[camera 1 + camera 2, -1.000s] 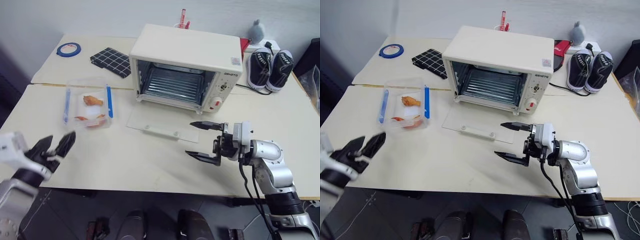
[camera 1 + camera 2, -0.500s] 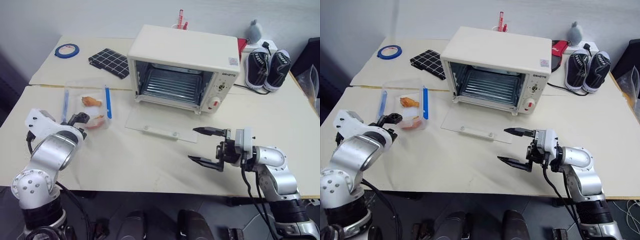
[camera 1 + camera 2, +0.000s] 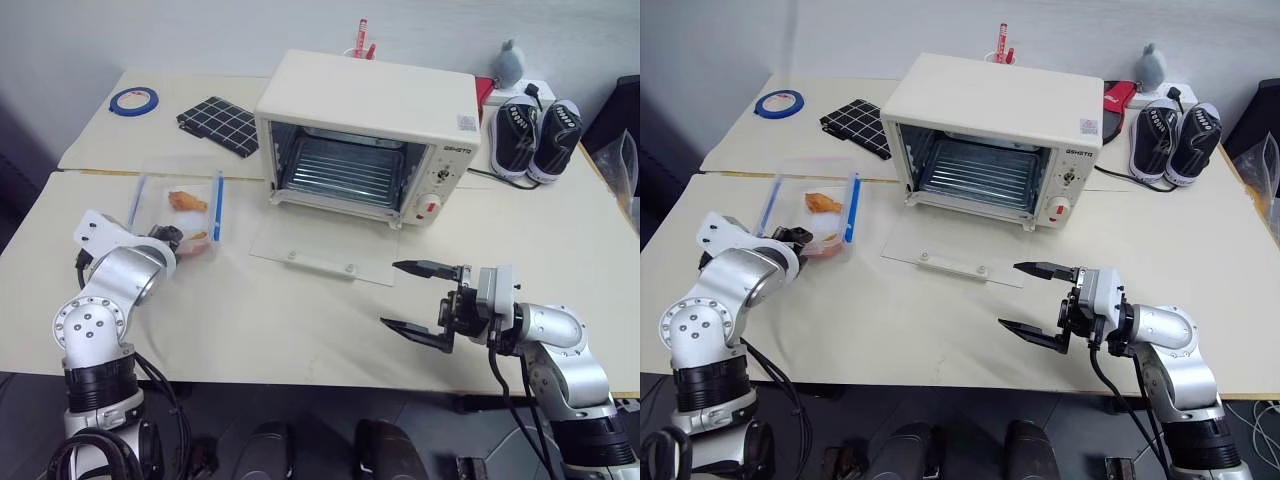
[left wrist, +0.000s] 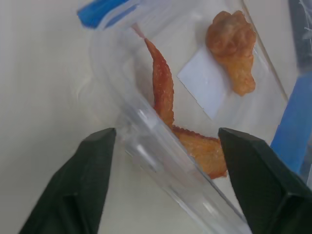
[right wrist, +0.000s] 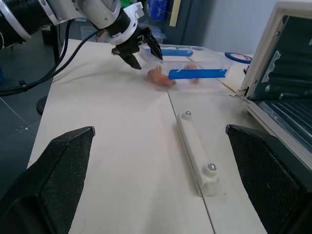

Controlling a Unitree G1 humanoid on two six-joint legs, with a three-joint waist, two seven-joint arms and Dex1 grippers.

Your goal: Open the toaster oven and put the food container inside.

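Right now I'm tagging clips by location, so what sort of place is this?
Probably a lab or office workspace rather than a kitchen: the toaster oven stands on a plain cream table along with a pair of black sneakers, a roll of blue tape and a power strip.

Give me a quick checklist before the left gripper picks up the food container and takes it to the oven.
1. Toaster oven door down flat on the table: ok.
2. Wire rack inside bare: ok, as far as the opening shows.
3. Left gripper astride the near wall of the food container, one finger outside, one inside: ok.
4. Fingers closed firmly on that wall: not ok, gaps show on both sides.
5. Right gripper open, away from the container, in front of the door's right corner: ok.
6. Container lid on so the food stays in: not ok, the container is open.
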